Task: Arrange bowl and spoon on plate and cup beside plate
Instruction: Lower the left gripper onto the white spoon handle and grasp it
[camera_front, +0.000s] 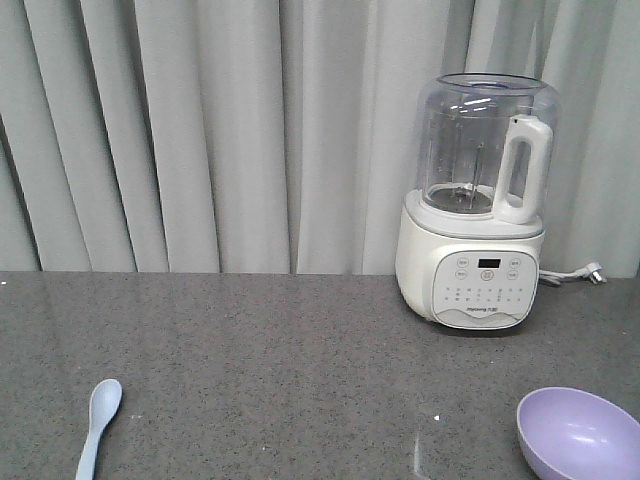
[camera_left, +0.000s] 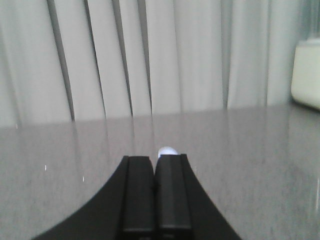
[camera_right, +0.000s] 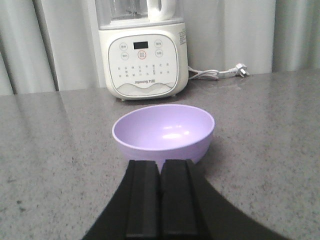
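The lavender bowl (camera_front: 579, 433) sits upright on the grey counter at the front right; in the right wrist view the bowl (camera_right: 164, 132) lies just ahead of my right gripper (camera_right: 160, 163), which is shut with nothing in it. The pale blue spoon (camera_front: 99, 424) lies at the front left. In the left wrist view only the spoon's tip (camera_left: 167, 150) peeks out beyond my left gripper (camera_left: 153, 158), which is shut and empty. The plate and the cup are out of view.
A white blender (camera_front: 480, 205) with a clear jug stands at the back right, its plug and cord (camera_front: 575, 274) lying beside it. Grey curtains (camera_front: 210, 130) hang behind the counter (camera_front: 300, 360).
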